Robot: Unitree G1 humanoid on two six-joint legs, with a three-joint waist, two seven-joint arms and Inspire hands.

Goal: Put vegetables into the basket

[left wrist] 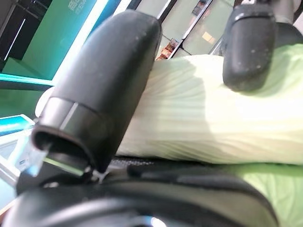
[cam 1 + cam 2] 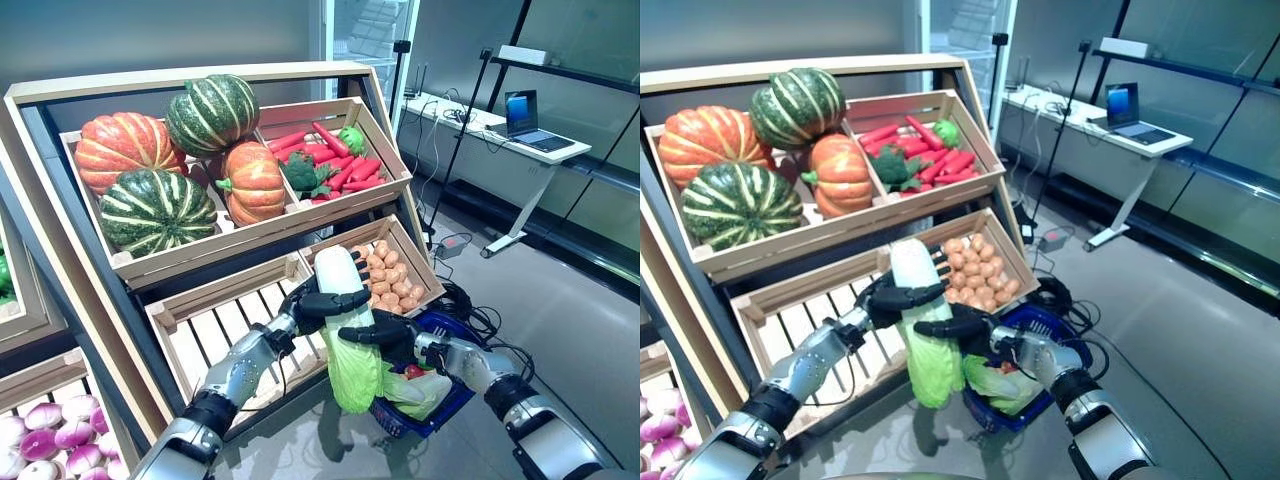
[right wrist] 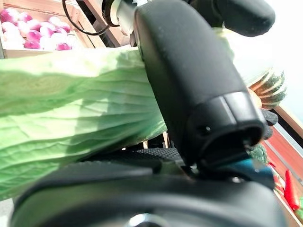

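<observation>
A long napa cabbage (image 2: 350,372), white at its top and leafy green below, hangs upright in front of the lower shelf. My left hand (image 2: 325,300) is spread open against its white upper end. My right hand (image 2: 385,335) grips its middle from the right. In the left wrist view the thumb (image 1: 104,90) lies across the pale cabbage (image 1: 213,123). In the right wrist view the thumb (image 3: 189,71) presses on the green leaves (image 3: 71,104). The blue basket (image 2: 455,400) stands on the floor just right of the cabbage, with another leafy green (image 2: 420,392) and something red inside.
The wooden shelf holds pumpkins (image 2: 160,150), red chillies and broccoli (image 2: 335,160), potatoes (image 2: 390,275) and a slatted crate (image 2: 215,325) with nothing in it. Red onions (image 2: 50,430) lie at the lower left. A desk with a laptop (image 2: 525,115) stands at the back right.
</observation>
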